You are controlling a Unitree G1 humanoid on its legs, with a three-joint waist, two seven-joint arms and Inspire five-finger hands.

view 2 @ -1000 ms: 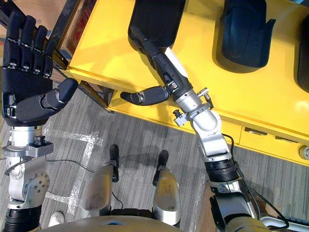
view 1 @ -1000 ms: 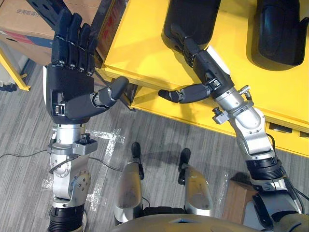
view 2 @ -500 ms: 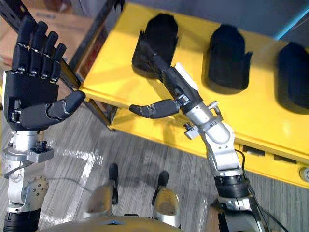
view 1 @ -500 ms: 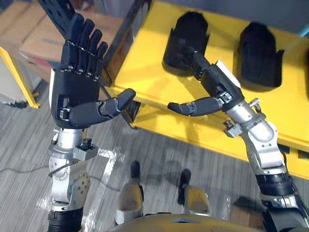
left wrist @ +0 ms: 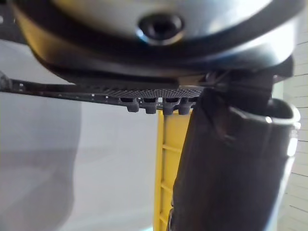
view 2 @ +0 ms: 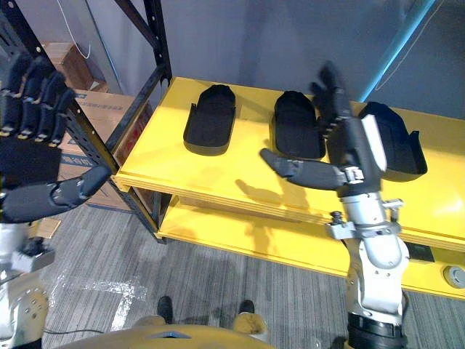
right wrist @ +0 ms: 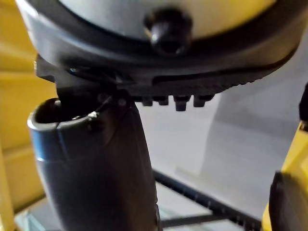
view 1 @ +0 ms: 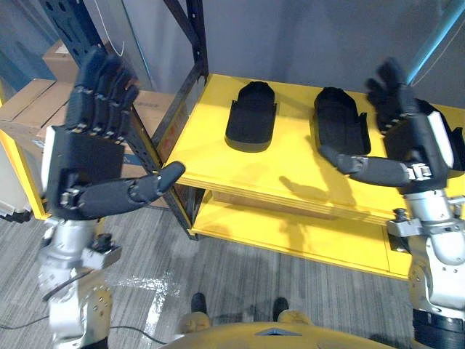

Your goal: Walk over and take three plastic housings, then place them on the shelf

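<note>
— What's on the far left?

— The left hand (view 1: pixel 83 160), raised. Its fingers are straight and side by side, the thumb sticks out to the right, and it holds nothing. Behind it I count three cardboard boxes (view 1: pixel 27 100) on the floor (view 1: pixel 240 276).

— And next to those?

— One dark metal rack (view 1: pixel 195 43), standing at the left end of a yellow shelf (view 2: pixel 240 171). Just below that is a second, lower shelf (view 2: pixel 290 243), also yellow.

— Where are the housings?

— All three are on the upper yellow shelf. They lie in one row, apart from each other: left housing (view 2: pixel 211 120), middle housing (view 2: pixel 298 125), right housing (view 2: pixel 392 142). All are black, with the open side up.

— And the right hand?

— The right hand (view 2: pixel 352 149) is lifted nearer than the shelf and shows between the middle and right housings. Its fingers are straight and slightly spread. Its thumb points left, and it holds nothing either.
</note>
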